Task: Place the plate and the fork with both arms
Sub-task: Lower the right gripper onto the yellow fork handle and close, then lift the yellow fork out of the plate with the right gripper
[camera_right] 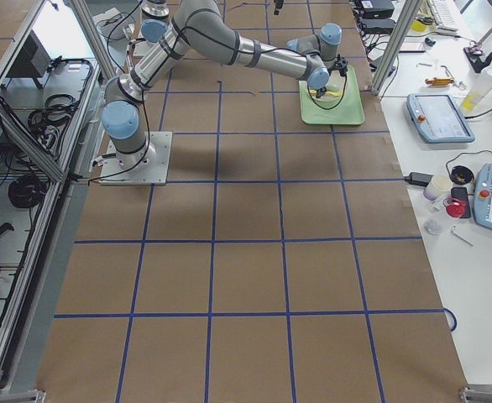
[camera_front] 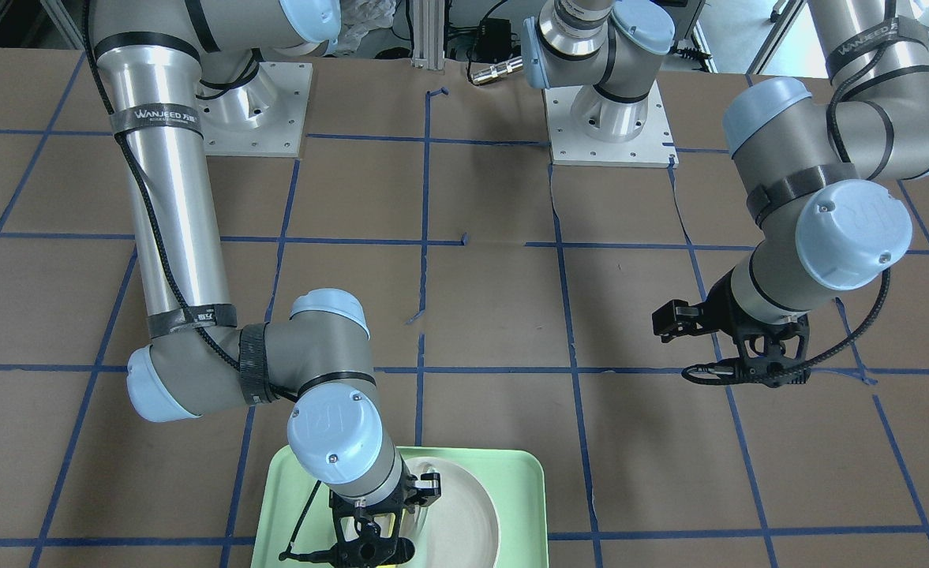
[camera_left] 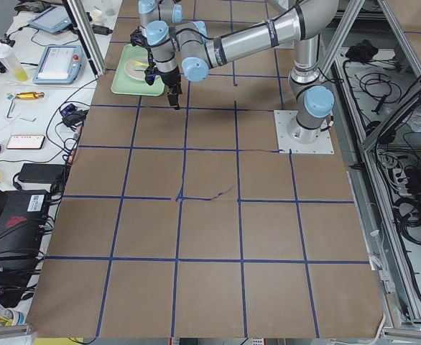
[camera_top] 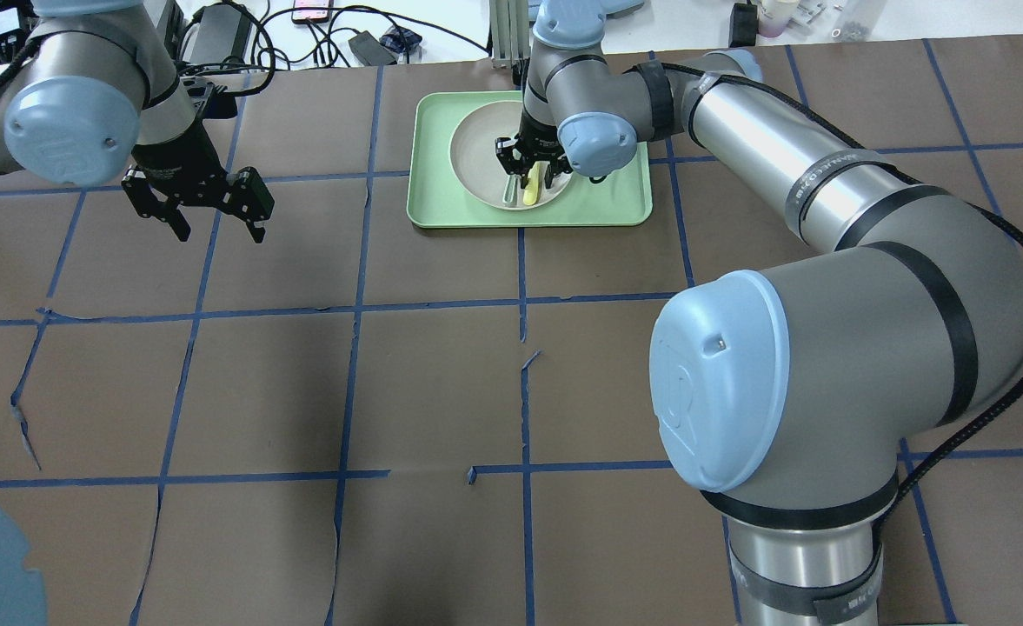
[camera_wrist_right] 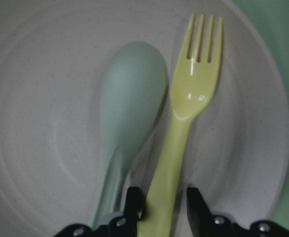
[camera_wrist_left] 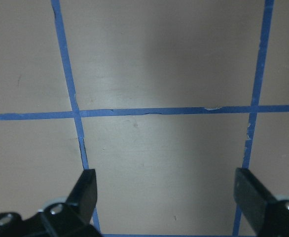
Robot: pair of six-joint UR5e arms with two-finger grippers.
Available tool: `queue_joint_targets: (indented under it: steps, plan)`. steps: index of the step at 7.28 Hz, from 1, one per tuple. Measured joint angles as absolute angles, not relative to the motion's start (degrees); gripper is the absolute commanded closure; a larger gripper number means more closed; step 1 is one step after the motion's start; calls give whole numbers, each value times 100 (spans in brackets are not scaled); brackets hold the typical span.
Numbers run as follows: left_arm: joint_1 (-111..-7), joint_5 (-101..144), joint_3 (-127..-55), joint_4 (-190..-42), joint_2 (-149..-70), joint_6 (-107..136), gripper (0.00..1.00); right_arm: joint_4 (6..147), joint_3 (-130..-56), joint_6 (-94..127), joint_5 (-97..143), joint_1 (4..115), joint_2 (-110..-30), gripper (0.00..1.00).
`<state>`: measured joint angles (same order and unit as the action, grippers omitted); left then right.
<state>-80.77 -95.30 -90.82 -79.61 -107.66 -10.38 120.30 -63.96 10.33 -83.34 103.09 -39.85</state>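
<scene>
The off-white plate (camera_top: 476,143) lies in the light-green tray (camera_top: 433,187) at the table's far side. The yellow fork (camera_top: 529,185) lies in the plate beside a pale grey-green spoon (camera_top: 511,189). In the right wrist view the fork (camera_wrist_right: 191,94) lies tines away, right of the spoon (camera_wrist_right: 132,98), on the plate (camera_wrist_right: 36,98). My right gripper (camera_top: 528,169) is down in the plate, its fingers closing on the fork's handle (camera_wrist_right: 165,207). My left gripper (camera_top: 220,228) is open and empty above bare table, left of the tray.
Brown paper with blue tape lines covers the table (camera_wrist_left: 159,148). The tray (camera_front: 523,473) sits at the edge on the operators' side. Cables and devices lie beyond the table's far edge (camera_top: 302,35). The right arm's elbow (camera_top: 737,374) hangs over the near right of the table.
</scene>
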Motion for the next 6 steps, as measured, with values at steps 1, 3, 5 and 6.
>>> queue_joint_targets:
  steps: [1,3,5,6]
  plan:
    - [-8077,-9533,-9119,-7946,-10752,-1039,0,12022,-6398,1020,-8336,10310,-4000,100]
    - [-8077,-9536,-9167,-7901,-10745,-1045,0,11981,-6398,1040,-8333,10311,-4063,100]
    - [-8077,-9530,-9174,-7865,-10767,-1046,0,11860,-6397,1095,-8339,10320,-4284,100]
    - [-8077,-9529,-9175,-7860,-10771,-1046,0,11796,-6391,1082,-8350,10317,-4400,100]
